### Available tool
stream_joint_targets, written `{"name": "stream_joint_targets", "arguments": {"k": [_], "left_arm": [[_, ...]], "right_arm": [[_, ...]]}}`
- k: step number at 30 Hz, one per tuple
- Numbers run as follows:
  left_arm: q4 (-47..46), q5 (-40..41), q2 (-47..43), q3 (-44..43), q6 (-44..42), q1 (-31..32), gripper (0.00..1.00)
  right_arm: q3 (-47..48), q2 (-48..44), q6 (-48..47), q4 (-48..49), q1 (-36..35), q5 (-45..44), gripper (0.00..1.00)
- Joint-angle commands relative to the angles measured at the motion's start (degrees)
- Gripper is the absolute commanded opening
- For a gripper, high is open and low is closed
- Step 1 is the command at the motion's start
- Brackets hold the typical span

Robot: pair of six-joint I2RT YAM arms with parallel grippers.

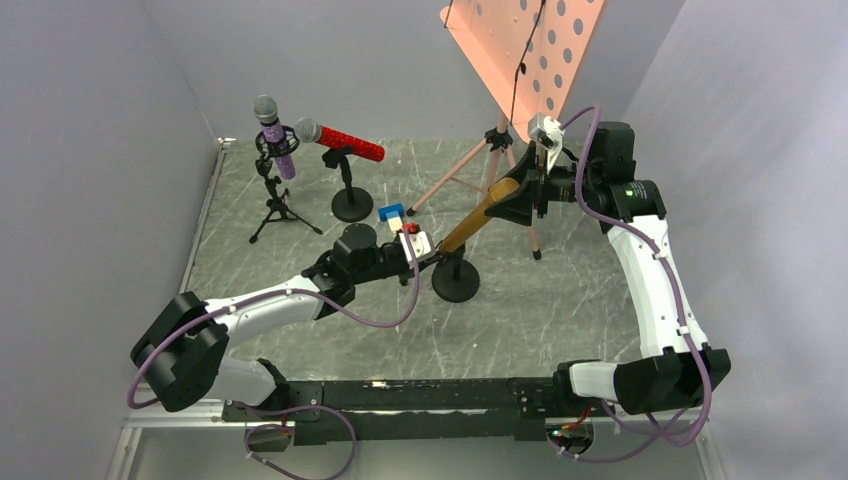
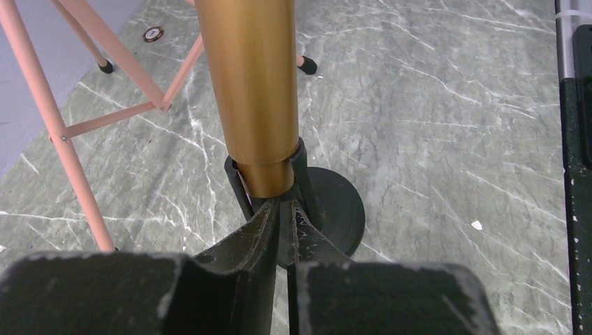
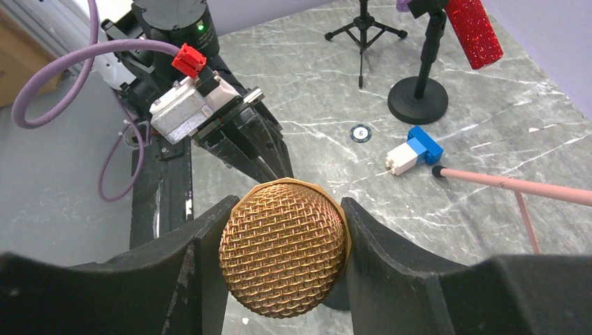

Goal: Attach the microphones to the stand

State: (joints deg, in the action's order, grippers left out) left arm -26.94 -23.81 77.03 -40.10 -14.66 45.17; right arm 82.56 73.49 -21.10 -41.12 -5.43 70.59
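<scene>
Here, with the right jaws gripping the gold microphone [image 3: 283, 248] by its mesh head and the left jaws pinched on the stand's [image 1: 456, 282] clip [image 2: 305, 166], midway between the worktop's [image 1: 570, 305] side edges, we should press the tail down along the clip's axis.

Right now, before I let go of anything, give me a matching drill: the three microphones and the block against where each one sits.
1 purple microphone
2 red microphone
3 gold microphone
4 blue-and-white block

A loose on the table
B head in the right gripper
C slanted in the far round-base stand
D standing in the tripod stand

Pairs: 1-D, 2-C, 3-B, 4-A
</scene>
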Motion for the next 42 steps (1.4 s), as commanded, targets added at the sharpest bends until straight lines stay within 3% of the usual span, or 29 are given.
{"name": "stream_joint_targets", "arguments": {"k": [1, 11, 42], "left_arm": [[-4.02, 2.49, -0.86, -0.38, 0.89, 0.27, 0.15], [-3.92, 1.7, -0.3, -0.51, 2.87, 0.35, 0.35], [-3.77, 2.15, 0.29, -0.93, 3.36, 0.35, 0.4]], "right_arm": [[0.84, 1.21, -0.43, -1.24, 0.17, -1.7, 0.13], [0.8, 0.85, -1.44, -1.81, 0.2, -3.67, 0.13], [0.84, 5.24, -6.08, -6.86, -2.7, -6.31, 0.12]]}}
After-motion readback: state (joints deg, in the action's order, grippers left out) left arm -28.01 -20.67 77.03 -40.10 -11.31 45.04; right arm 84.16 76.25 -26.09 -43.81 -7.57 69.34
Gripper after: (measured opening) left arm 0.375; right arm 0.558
